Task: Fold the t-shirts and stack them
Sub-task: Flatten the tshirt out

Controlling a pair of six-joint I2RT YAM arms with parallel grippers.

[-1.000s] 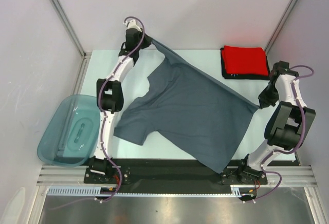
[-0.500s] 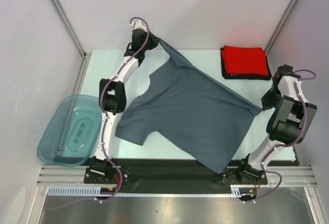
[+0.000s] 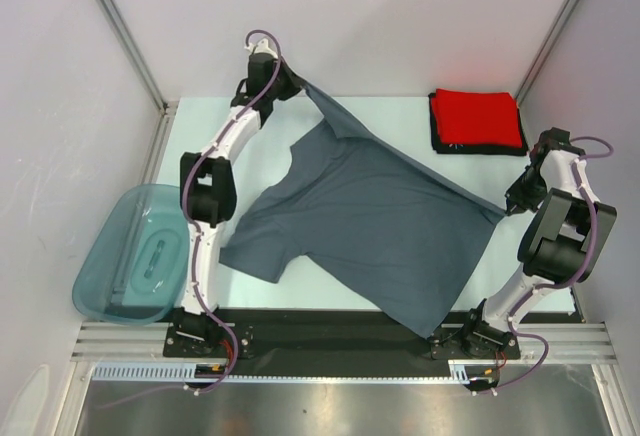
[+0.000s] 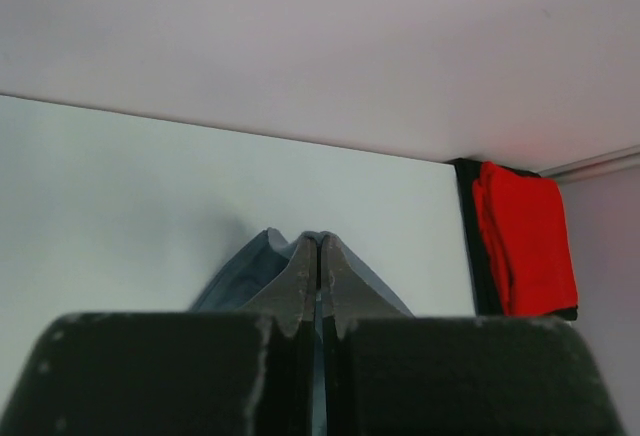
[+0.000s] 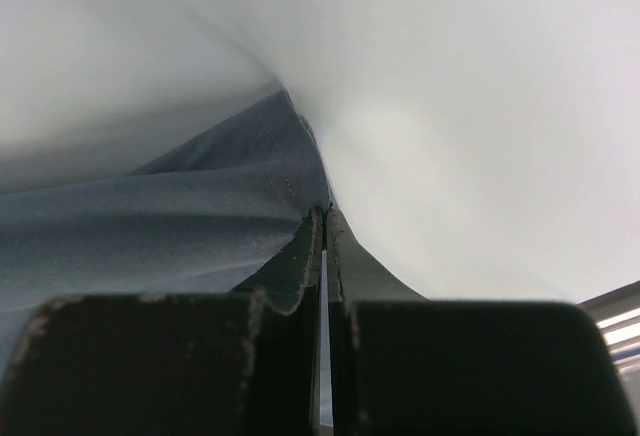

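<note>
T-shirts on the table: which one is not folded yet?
The slate blue-grey cloth t-shirt, spread open and pinched by the left gripper and right gripper; the bright red t-shirt and black t-shirt lie folded, far right.

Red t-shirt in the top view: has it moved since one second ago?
No. The red t-shirt stays on the black t-shirt, at the same far right corner of the table.

Black t-shirt [image 3: 434, 127] (only edges show) lies hidden under red t-shirt [image 3: 478, 116].
</note>
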